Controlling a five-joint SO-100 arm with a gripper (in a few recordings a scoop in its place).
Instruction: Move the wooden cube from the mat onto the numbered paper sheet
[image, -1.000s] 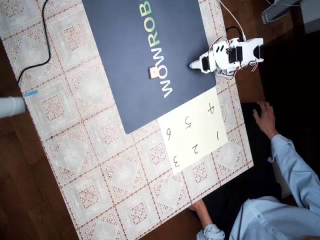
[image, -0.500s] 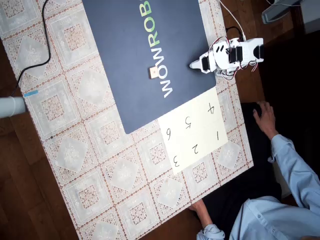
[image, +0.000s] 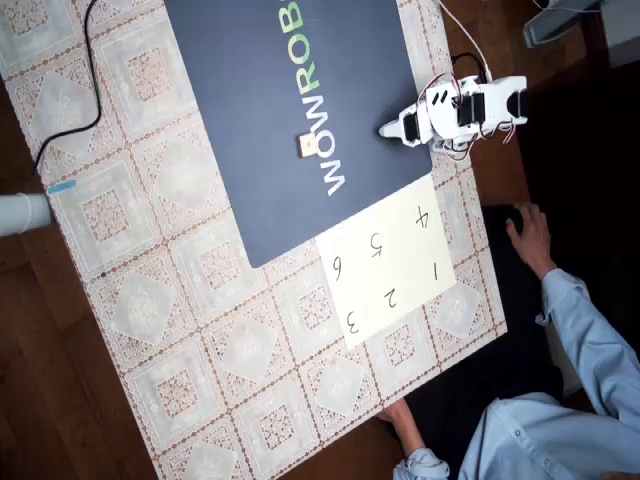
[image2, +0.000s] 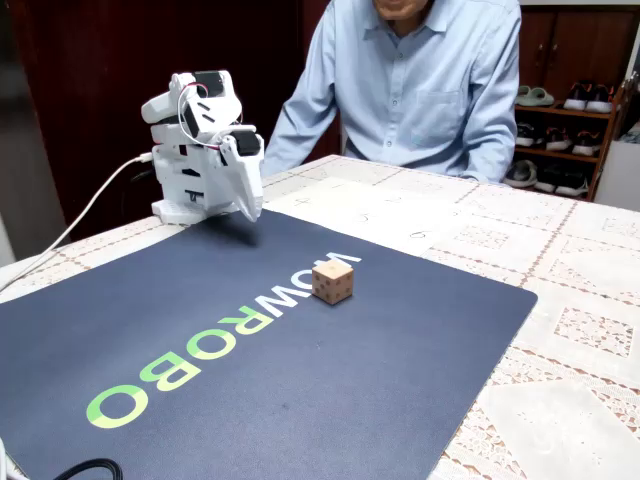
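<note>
End effector (image2: 248, 205) tucked low at mat edge, tip pointing down, arm (image: 465, 105) folded compact over its base; fingers look closed, holding nothing. Cube (image2: 332, 281) sits on mat (image: 260, 80) by the W of the lettering, well apart from the tip. Numbered sheet (image: 385, 262) on tabletop (image: 180, 330), touching mat corner. Person (image2: 420, 80) seated behind.

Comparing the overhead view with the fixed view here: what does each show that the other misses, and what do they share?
Overhead alone: the digits on the numbered paper sheet are readable, the sheet's full outline lies beside the mat's corner, and a black cable crosses the tablecloth.

Fixed view alone: dark dots on the wooden cube, the person's shirt front, and a shoe rack behind.

Both: the cube resting on the mat at the WOWROBO lettering, and the folded arm with its gripper at the mat's edge, apart from the cube; how its jaws stand is unclear.
</note>
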